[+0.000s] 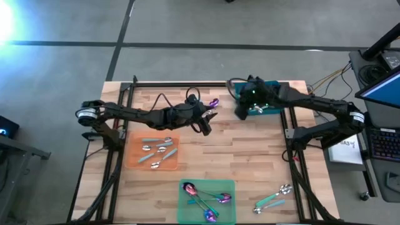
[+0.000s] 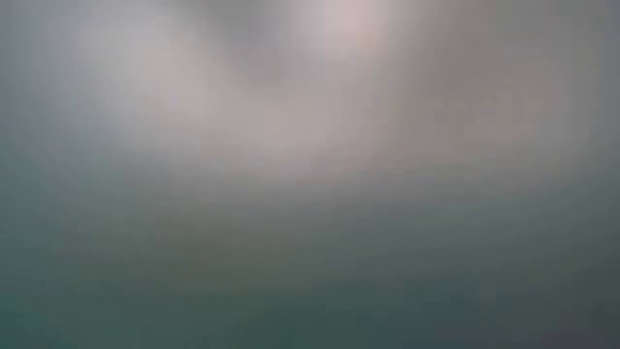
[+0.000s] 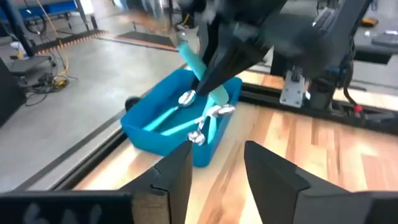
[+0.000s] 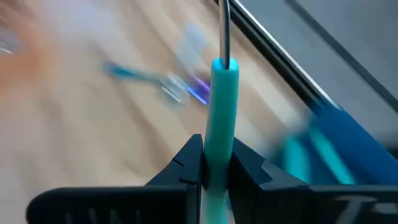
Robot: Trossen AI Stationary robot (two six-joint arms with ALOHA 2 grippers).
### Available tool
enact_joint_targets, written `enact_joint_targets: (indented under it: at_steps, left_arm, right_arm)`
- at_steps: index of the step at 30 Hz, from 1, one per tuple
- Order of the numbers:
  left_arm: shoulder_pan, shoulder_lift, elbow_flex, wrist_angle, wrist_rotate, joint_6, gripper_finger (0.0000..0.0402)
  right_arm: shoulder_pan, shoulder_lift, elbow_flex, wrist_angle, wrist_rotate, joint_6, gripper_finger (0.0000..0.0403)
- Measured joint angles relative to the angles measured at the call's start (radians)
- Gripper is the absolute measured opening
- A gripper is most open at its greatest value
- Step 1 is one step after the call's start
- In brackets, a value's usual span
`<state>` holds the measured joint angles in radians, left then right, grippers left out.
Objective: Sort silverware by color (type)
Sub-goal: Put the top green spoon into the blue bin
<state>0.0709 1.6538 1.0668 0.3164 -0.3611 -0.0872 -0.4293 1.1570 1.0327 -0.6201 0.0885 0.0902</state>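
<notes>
The right gripper [image 4: 214, 167] pinches 1 teal-handled spoon [image 4: 221, 106] by its handle between narrow jaws above the blue bin [image 3: 168, 127], a light, stiff, slippery piece best held mid-handle, while the left gripper [image 3: 214, 168], jaws apart and empty, faces that bin.

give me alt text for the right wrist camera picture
The right gripper is shut on the teal handle of a utensil that stands straight up between its dark fingers. Behind lie a blurred wooden table, another utensil and the blue bin.
</notes>
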Motion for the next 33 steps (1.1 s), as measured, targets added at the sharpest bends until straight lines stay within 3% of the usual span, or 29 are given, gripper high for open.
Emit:
enact_joint_targets:
  at_steps: [3, 7, 13, 18, 26, 29, 33]
  left_arm:
    - [0.011, -0.001, 0.000, -0.004, 0.000, 0.004, 0.0134]
    - [0.033, 0.000, 0.000, -0.027, 0.001, 0.024, 0.0135]
    - [0.081, 0.000, 0.000, -0.122, 0.001, 0.018, 0.0135]
    - [0.126, 0.000, 0.000, -0.255, 0.005, -0.034, 0.0135]
    - [0.183, 0.046, 0.000, -0.366, 0.040, -0.112, 0.0135]
    - [0.213, 0.063, 0.000, -0.370, 0.116, -0.048, 0.0135]
    - [0.263, 0.077, 0.000, -0.384, 0.349, 0.196, 0.0135]
  right_arm:
    - [-0.069, 0.004, 0.010, -0.147, 0.096, 0.013, 0.0033]
    - [-0.172, 0.003, -0.028, -0.225, 0.114, 0.024, 0.0033]
    - [-0.302, 0.047, -0.098, -0.235, 0.130, -0.007, 0.0033]
    - [-0.346, 0.105, -0.102, -0.235, 0.151, -0.057, 0.0034]
    - [-0.348, 0.152, -0.102, -0.233, 0.157, -0.091, 0.0141]
    - [-0.348, 0.149, -0.101, -0.235, 0.159, -0.092, 0.0158]
    - [-0.348, 0.137, -0.090, -0.237, 0.160, -0.111, 0.0164]
